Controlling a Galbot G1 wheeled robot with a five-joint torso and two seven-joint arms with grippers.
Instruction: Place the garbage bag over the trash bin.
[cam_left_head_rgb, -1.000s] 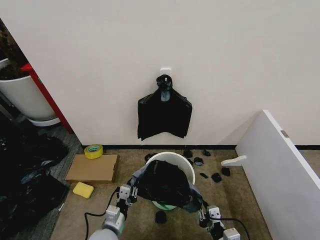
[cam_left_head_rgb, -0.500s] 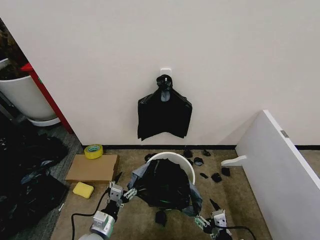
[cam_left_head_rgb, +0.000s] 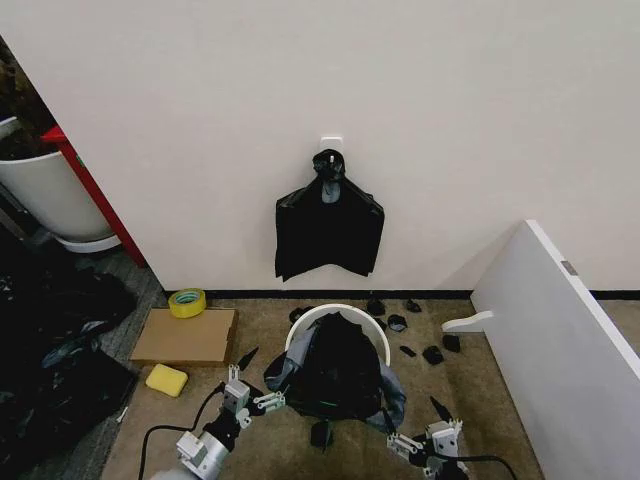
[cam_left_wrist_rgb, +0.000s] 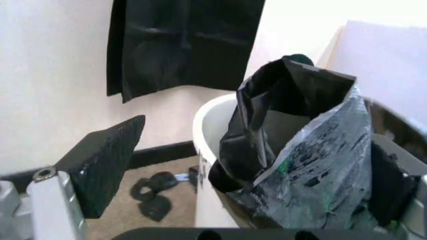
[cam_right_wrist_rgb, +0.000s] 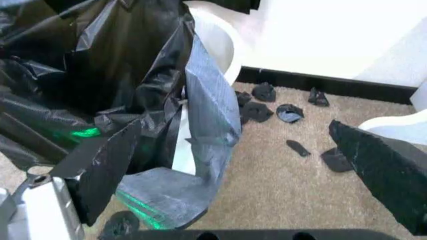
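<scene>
Two tools sit low on either side of the trash bin (cam_left_head_rgb: 372, 338), each with its fingers spread apart and holding nothing. The left tool (cam_left_head_rgb: 252, 387) is just beside the bin's left flank, its dark padded finger (cam_left_wrist_rgb: 107, 162) clear of the plastic. The right tool (cam_left_head_rgb: 420, 432) is near the bin's lower right, its fingers also free of the bag. The garbage bag (cam_left_head_rgb: 335, 370) is draped over the near side of the bin, bunched up inside the mouth and hanging down the outside wall; the far rim remains bare. The bin stands on the carpet floor (cam_left_head_rgb: 480, 380), near the wall.
</scene>
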